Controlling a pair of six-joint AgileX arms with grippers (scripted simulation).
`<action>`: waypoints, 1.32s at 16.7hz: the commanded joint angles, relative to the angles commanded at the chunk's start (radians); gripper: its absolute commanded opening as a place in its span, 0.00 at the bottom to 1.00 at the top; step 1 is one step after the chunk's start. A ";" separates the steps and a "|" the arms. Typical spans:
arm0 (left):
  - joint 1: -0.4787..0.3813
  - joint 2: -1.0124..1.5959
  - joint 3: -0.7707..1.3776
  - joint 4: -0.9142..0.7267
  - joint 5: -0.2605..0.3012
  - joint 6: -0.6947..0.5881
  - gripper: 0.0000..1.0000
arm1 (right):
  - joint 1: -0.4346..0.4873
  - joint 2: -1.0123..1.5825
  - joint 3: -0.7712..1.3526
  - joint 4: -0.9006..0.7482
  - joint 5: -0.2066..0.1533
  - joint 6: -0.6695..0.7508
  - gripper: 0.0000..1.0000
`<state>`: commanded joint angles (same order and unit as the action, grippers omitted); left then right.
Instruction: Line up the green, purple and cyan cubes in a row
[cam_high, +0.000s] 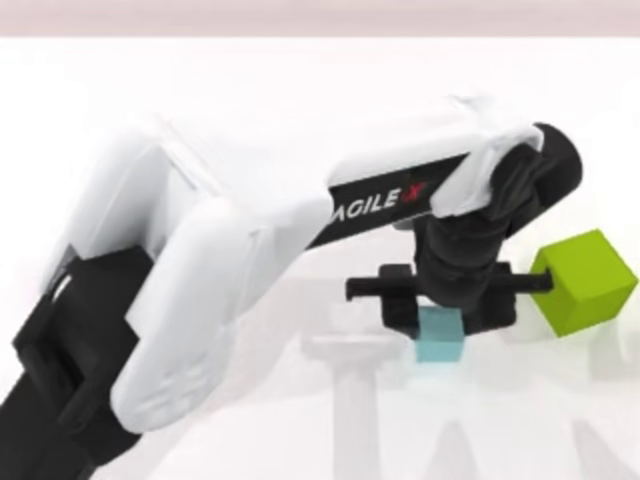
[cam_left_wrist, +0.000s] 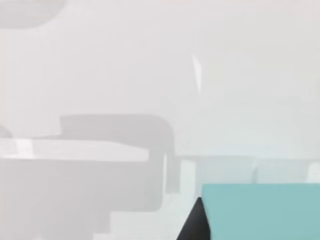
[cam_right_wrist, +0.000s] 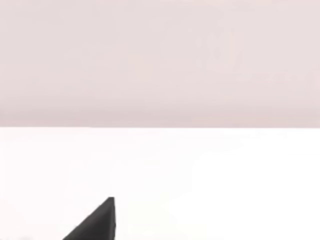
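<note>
Right of the table's centre, the left gripper (cam_high: 432, 312) hangs directly over the cyan cube (cam_high: 440, 337), reaching in from the left. I cannot tell whether its fingers grip the cube. The green cube (cam_high: 585, 281) sits just beside, further right. No purple cube shows. The right arm is out of sight.

One marking was legible — "AGILE X", white letters with a red X, on the dark band of the left arm (cam_high: 385, 200), running toward two o'clock. Neither wrist view showed any lettering.
</note>
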<state>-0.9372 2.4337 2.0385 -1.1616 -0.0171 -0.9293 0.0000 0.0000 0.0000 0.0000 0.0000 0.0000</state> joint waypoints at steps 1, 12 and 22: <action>0.000 0.000 0.000 0.000 0.000 0.000 0.23 | 0.000 0.000 0.000 0.000 0.000 0.000 1.00; 0.000 0.000 0.000 0.000 0.000 0.000 1.00 | 0.000 0.000 0.000 0.000 0.000 0.000 1.00; 0.002 0.001 0.017 -0.018 0.000 -0.001 1.00 | 0.000 0.000 0.000 0.000 0.000 0.000 1.00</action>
<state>-0.9347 2.4345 2.0559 -1.1791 -0.0170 -0.9305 0.0000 0.0000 0.0000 0.0000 0.0000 0.0000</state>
